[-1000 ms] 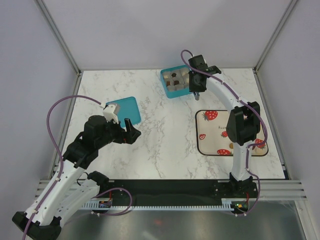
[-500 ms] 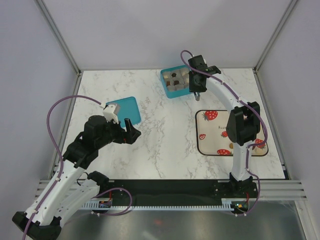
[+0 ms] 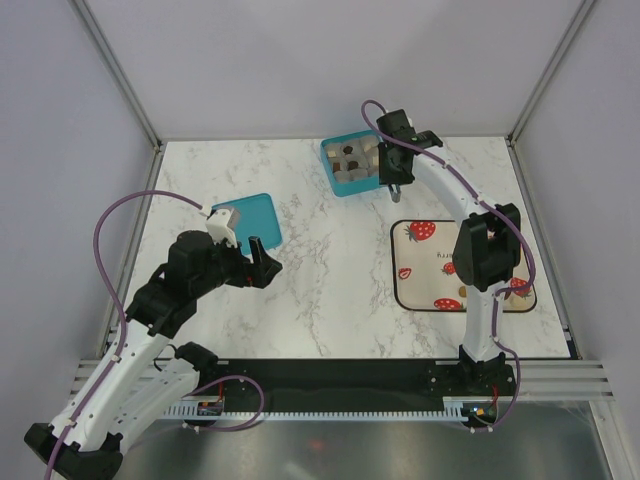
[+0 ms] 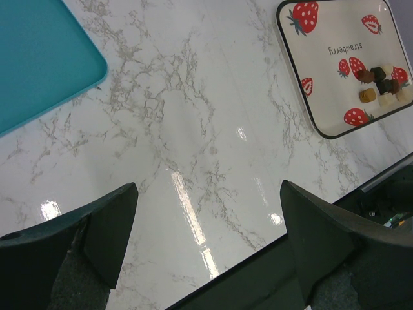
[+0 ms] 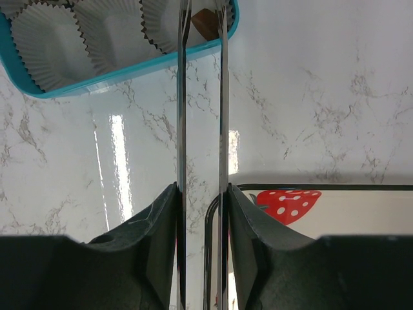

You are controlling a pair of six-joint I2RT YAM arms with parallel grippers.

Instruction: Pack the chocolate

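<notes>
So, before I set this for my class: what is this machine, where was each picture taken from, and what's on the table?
Two robot arms sit at a marble table, each ending in a two-finger gripper. One picture looks down from above; the other two come from cameras on the wrists. On the table: a teal box of paper cups, a matching lid, and a strawberry tray with chocolates. The left gripper is open and empty. The right gripper hangs partly open above the table, just beside the box; it holds nothing.
</notes>
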